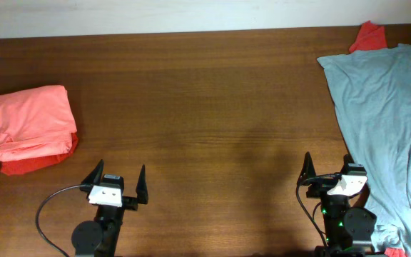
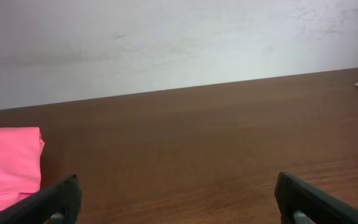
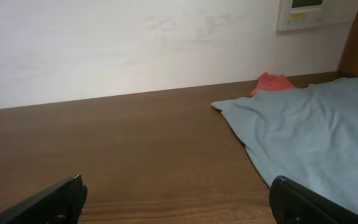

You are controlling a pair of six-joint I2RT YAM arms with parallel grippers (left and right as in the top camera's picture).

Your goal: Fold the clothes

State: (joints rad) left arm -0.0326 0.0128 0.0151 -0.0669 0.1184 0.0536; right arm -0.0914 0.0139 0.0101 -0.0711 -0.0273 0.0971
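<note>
Clothes are lying at both ends of the table (image 1: 205,107). You are looking at one grey-blue T-shirt (image 1: 387,121) sprawling unfolded at the right. One salmon-pink T-shirt (image 1: 31,121) is sitting folded at the left on one red layer (image 1: 27,166), and one red scrap (image 1: 368,36) is peeking out behind the grey-blue one. Only the right wrist view is showing you a wall panel (image 3: 306,12), and only the overhead is showing both arms. The left gripper (image 1: 118,182) and right gripper (image 1: 336,175) are gaping wide, holding nothing.

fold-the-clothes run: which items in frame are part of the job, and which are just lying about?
Job:
- folded salmon-pink T-shirt, left
- red cloth underneath, edge showing
- spread-out grey-blue T-shirt, right
- red cloth at the far edge, partly under the grey-blue one

Not job:
- white wall-mounted panel
- brown wooden table, work surface only
</note>
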